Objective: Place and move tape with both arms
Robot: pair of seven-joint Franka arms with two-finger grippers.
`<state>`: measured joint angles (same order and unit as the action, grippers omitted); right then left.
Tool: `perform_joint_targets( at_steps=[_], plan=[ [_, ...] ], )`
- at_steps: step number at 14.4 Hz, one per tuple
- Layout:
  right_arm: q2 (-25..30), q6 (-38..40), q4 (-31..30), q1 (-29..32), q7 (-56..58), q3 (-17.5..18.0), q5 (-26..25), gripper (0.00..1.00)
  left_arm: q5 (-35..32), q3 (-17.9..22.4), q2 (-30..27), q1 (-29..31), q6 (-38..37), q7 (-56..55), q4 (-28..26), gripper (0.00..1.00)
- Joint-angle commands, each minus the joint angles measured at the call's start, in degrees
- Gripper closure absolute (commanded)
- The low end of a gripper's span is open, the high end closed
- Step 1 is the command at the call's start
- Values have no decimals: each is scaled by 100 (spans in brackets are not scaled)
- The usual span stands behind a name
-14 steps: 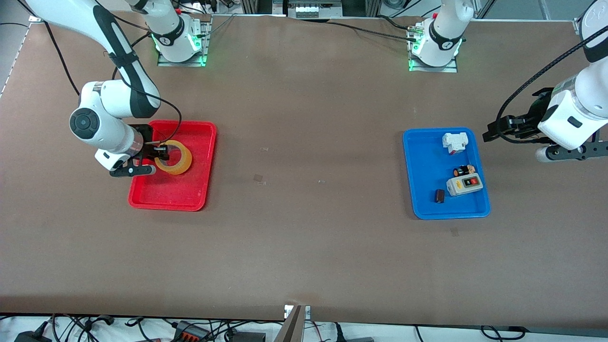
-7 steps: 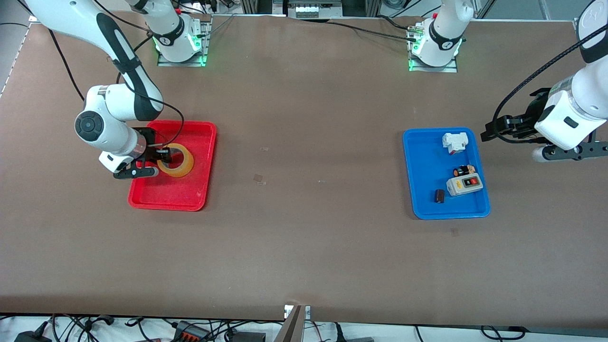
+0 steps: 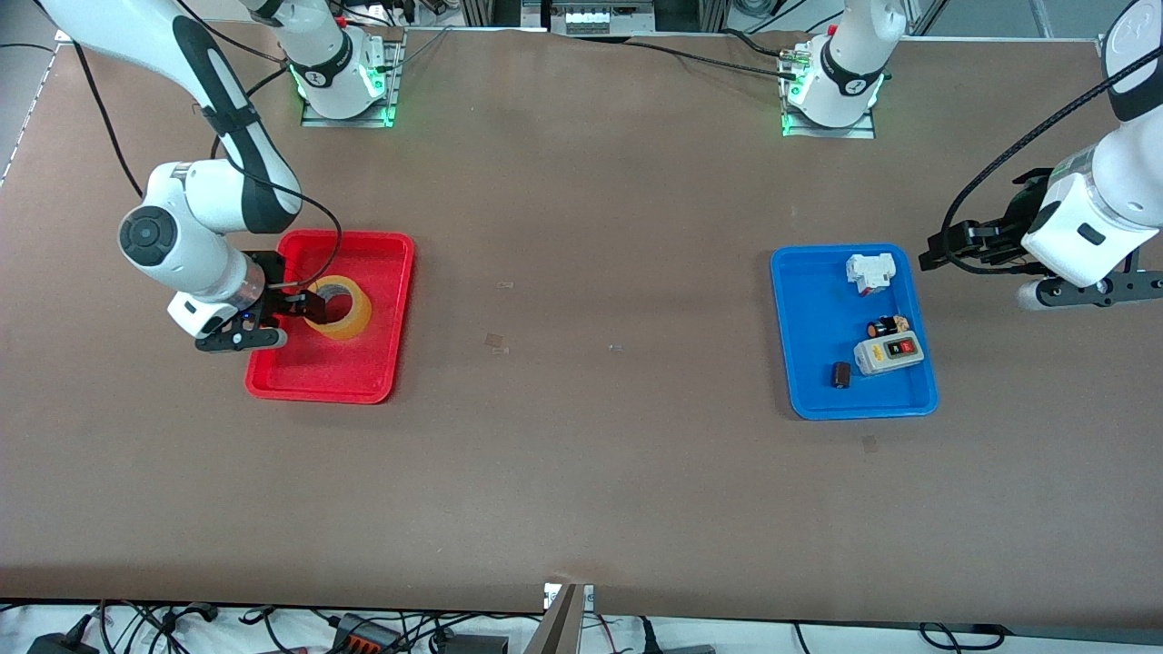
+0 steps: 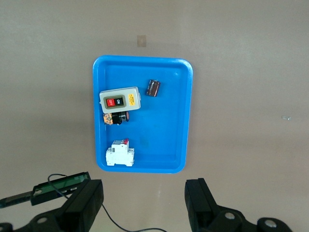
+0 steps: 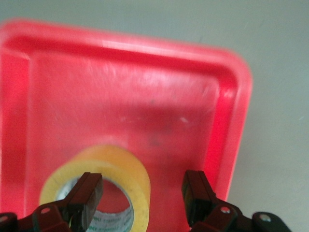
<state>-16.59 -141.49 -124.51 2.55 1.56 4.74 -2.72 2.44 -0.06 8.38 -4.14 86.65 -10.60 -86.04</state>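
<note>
Right wrist view: the right claw (image 5: pixel 142 193) is seen with its fingers spread apart, one finger (image 5: pixel 87 191) over the rim of the tape (image 5: pixel 116 166) and the other beside the roll, over bare tray floor. No grip on the roll is shown. The tape is laid flat inside the red tray (image 5: pixel 231 121), its hole facing up. In the front view the right claw (image 3: pixel 289 307) is hung low over the red tray (image 3: pixel 382 363) at the edge of the tape (image 3: pixel 350 313), toward the right arm's end of the desk (image 3: pixel 581 472).

The left claw (image 4: pixel 145 203) is held with its fingers wide apart and nothing between them; in the front view the left claw (image 3: pixel 945 247) is kept in the air over the desk just beside the blue tray (image 3: pixel 818 400), and that arm is waiting. In the blue tray are found a white breaker (image 3: pixel 869 272), a grey switch box (image 3: pixel 889 353), a small black cylinder (image 3: pixel 841 374) and a small dark part (image 3: pixel 889 325).
</note>
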Motion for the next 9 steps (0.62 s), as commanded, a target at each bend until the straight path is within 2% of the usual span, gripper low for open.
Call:
perform_joint_targets(
  at_steps=[1, 4, 9],
  plan=[
    [147, 139, 217, 140, 108, 97, -1, 3, -24, 6, -135, -25, 54, 110, -141, 0],
    [472, 262, 278, 131, 134, 97, -1, 3, -33, 6, -135, -25, -34, 102, -115, 0],
    [815, 1885, 1208, 149, 82, 97, 26, 3, -103, -3, -127, -17, -350, 110, 26, 0]
  ],
)
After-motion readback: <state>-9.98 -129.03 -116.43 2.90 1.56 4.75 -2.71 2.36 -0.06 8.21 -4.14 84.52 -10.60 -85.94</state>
